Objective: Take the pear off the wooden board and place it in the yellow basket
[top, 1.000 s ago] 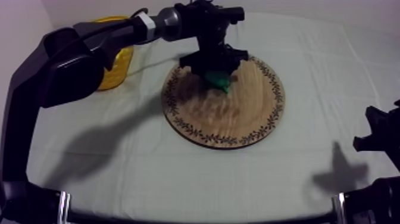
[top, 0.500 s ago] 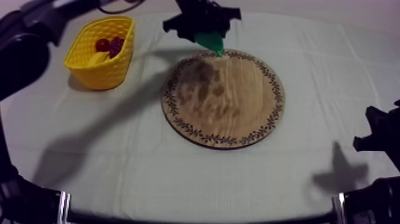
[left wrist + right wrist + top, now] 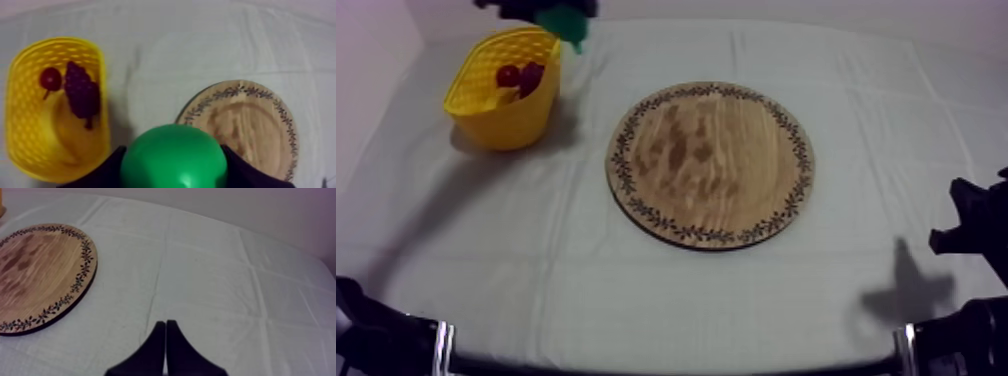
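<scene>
The green toy pear (image 3: 173, 157), clamped in the left gripper (image 3: 175, 172)'s black fingers, has left the round patterned-rim wooden board (image 3: 711, 165) and hangs just beside the yellow plastic basket (image 3: 486, 115), nearly ready to drop; the right gripper (image 3: 165, 348)'s fingers lie together

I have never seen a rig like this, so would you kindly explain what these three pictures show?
This is a robot with two arms at a cloth-covered table, each ending in a two-fingered tool. One picture looks down from above; the other two come from cameras riding on the arms. On it lie a round wooden board, bare, and a yellow basket holding a banana, grapes and a small red fruit. The left tool is shut on a green pear, held up near the basket, not yet in it. The right tool is shut on nothing, near the board.
</scene>
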Tool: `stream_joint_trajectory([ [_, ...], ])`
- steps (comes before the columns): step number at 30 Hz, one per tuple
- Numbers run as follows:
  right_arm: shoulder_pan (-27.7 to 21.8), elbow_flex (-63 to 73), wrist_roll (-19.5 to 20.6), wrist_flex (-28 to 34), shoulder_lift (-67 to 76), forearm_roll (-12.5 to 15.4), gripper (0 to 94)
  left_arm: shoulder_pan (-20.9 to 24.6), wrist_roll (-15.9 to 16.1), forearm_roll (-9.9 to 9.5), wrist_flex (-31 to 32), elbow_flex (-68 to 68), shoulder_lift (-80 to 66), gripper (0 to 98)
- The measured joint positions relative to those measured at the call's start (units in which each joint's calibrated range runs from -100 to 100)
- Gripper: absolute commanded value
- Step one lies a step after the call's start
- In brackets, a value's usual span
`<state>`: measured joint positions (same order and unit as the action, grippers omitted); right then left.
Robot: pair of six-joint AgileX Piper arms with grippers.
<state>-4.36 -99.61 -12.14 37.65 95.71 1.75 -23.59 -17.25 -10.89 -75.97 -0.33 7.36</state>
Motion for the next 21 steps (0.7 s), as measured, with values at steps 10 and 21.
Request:
stream_joint_trajectory([
  [10,0.0,0.0,0.03,0.0,0.0,0.0,0.3,6.51,7.41,-2.02,2.12,16.34,-19.13,37.0],
  [21,0.0,0.0,0.03,0.0,0.0,0.0,0.3,11.71,10.33,-2.58,9.01,12.28,-15.32,38.9],
])
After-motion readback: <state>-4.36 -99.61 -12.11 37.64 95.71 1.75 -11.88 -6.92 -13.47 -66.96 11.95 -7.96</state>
